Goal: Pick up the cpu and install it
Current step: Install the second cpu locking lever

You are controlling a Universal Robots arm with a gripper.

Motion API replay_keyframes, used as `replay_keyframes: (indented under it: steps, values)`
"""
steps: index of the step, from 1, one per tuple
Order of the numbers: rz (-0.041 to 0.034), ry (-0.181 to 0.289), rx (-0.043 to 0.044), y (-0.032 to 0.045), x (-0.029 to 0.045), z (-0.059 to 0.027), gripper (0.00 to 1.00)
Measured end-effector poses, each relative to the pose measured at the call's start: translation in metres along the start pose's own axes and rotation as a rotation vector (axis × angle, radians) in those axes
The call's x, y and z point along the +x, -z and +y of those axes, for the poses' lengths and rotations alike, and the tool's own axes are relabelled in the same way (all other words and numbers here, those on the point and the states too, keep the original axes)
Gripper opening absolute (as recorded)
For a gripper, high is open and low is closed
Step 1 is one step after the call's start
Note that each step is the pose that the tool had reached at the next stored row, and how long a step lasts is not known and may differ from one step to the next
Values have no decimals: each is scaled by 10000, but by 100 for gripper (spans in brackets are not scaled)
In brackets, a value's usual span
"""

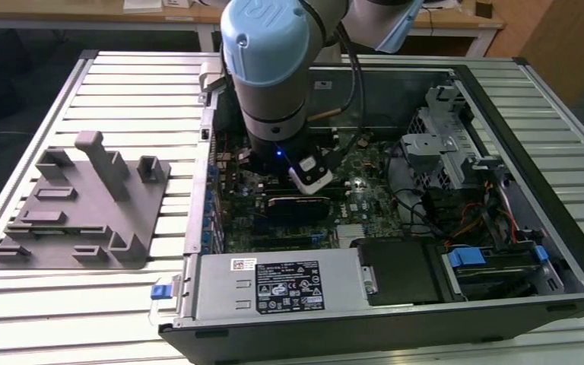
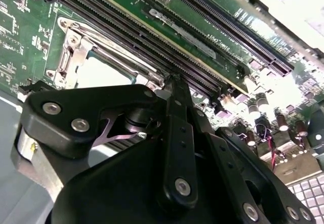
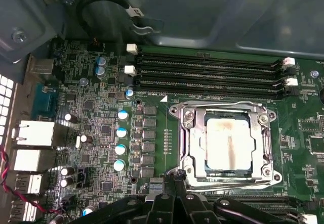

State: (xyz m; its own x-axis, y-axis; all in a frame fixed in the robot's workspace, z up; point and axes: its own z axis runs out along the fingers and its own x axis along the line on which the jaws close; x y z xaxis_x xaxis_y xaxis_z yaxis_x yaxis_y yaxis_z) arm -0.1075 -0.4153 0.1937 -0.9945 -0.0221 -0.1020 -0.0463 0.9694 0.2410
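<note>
**CPU seated in its socket as robot arm hangs over the open computer**

On the slatted bench (image 1: 28,304), at the exterior view's left, a grey fixture block (image 1: 79,209) stands bare of any chip. Beside it, an open computer case (image 1: 576,251) lies on its side with the motherboard (image 1: 373,163) exposed. The blue-and-grey arm (image 1: 267,68) reaches down into the case, its wrist slightly tilted and the hand (image 1: 307,173) low over the board.

In the first wrist view the cpu (image 3: 228,145) lies flat inside the metal-framed socket (image 3: 190,133), its silvery top showing through the frame's opening, with the memory slots (image 3: 207,72) running alongside. The hand (image 3: 174,176) sits at the socket's edge, its black fingertips drawn tightly together with nothing between them. The second wrist view shows the same closed tips just beside the socket frame (image 2: 68,57).

Judging by this, the placing step appears complete: the chip is in the socket and out of the hand's grip. Whether the frame is fully latched cannot be told.
</note>
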Motion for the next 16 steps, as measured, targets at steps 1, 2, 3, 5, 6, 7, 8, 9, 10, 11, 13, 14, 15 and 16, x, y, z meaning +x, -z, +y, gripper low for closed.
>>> replay_keyframes:
  steps: [1, 2, 3, 5, 6, 7, 8, 9, 10, 11, 13, 14, 15, 16]
  values:
    - [-1, -3, -30, -3, 0, 0, 11]
    - [-2, -4, -66, -6, 1, 0, 11]
    - [-6, -7, -105, -10, 1, 0, 11]
    - [-8, -9, -160, -15, 1, -1, 11]
    - [-9, -9, -183, -18, 1, -2, 11]
    - [-10, -9, -196, -22, 2, -2, 11]
    - [-10, -9, -202, -26, 2, -4, 11]
    - [-11, -8, -204, -31, 2, -5, 11]
    - [-10, -7, -204, -36, 3, -7, 11]
    - [-10, -6, -204, -41, 4, -8, 11]
    - [-7, -5, -202, -44, 4, -9, 11]
    - [-6, -4, -200, -44, 5, -9, 11]
    - [-5, -4, -200, -44, 4, -9, 11]
    - [-6, -3, -200, -45, 4, -9, 11]
